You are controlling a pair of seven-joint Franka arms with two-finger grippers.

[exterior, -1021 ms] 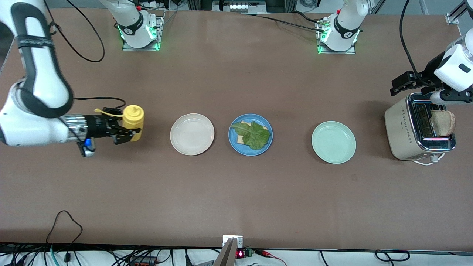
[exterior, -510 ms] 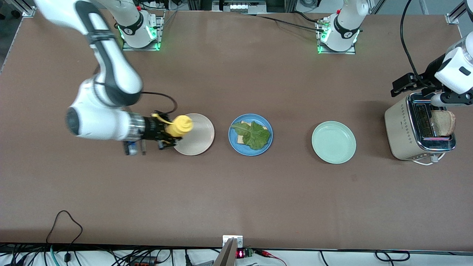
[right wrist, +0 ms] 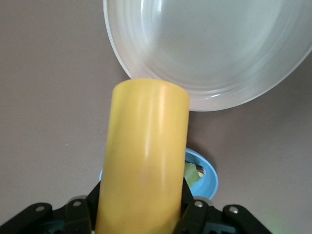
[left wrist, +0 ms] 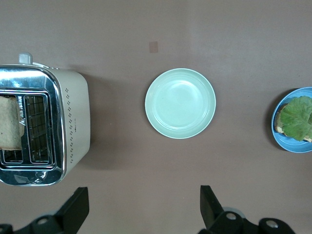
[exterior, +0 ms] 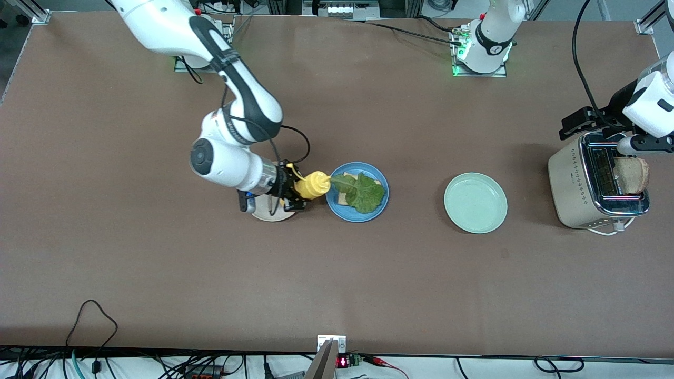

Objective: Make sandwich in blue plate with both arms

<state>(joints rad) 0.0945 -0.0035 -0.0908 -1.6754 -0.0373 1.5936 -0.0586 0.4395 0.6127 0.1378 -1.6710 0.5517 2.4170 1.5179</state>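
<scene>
The blue plate (exterior: 368, 217) lies mid-table with a bread slice (exterior: 347, 175) and a crinkled green lettuce leaf (exterior: 364, 195) on it. My right gripper (exterior: 293, 193) is shut on a yellow squeeze bottle (exterior: 312, 185). It holds the bottle tilted, nozzle at the blue plate's rim, above the cream plate's edge. In the right wrist view the bottle (right wrist: 146, 156) fills the space between the jaws, and the blue plate (right wrist: 208, 181) shows beside it. My left gripper (left wrist: 145, 209) hangs open and empty, up by the toaster (exterior: 574, 184). A second bread slice (exterior: 631, 175) stands in the toaster's slot.
A cream-white plate (exterior: 271, 215) lies mostly hidden under my right wrist, beside the blue plate. A mint-green plate (exterior: 475, 202) sits between the blue plate and the toaster. Black cables trail from both arms.
My right arm has carried the yellow bottle from its end of the table, across the cream plate, to the blue plate's edge, tipping it over. The left arm has barely moved.
</scene>
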